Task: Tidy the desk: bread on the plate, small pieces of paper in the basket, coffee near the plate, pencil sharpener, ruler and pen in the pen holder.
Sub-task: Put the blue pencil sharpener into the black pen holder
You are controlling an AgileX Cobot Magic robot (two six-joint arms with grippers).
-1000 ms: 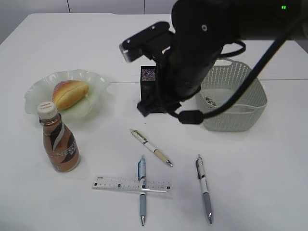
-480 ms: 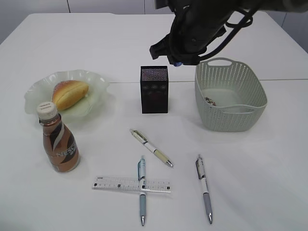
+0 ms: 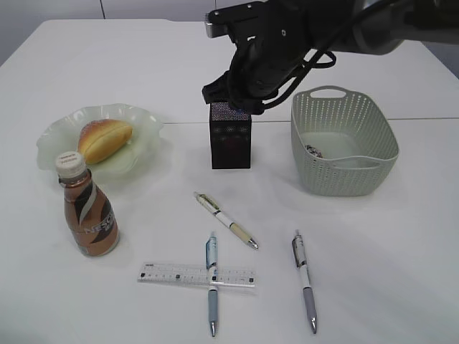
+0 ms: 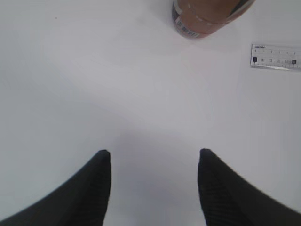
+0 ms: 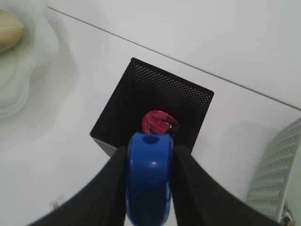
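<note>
My right gripper [image 5: 150,155] is shut on a blue pencil sharpener [image 5: 149,176], just above the open top of the black mesh pen holder [image 5: 155,108] [image 3: 231,143]. A dark red object [image 5: 160,122] lies inside the holder. The bread [image 3: 105,138] rests on the green plate [image 3: 143,122], and the coffee [image 3: 87,211] stands in front of it. The clear ruler [image 3: 195,274] lies across a blue pen [image 3: 212,287]; two more pens [image 3: 225,220] [image 3: 304,278] lie nearby. My left gripper [image 4: 153,155] is open over bare desk, with the coffee [image 4: 207,16] and ruler [image 4: 276,56] ahead of it.
The sage-green basket [image 3: 344,143] stands right of the pen holder with small scraps inside. The right arm [image 3: 287,36] reaches in from the upper right above the holder. A seam line [image 3: 430,118] crosses the desk behind the holder.
The right arm moved back from in front of the pen holder and now hangs over the holder's top with the sharpener. Objects on the desk have not moved.
</note>
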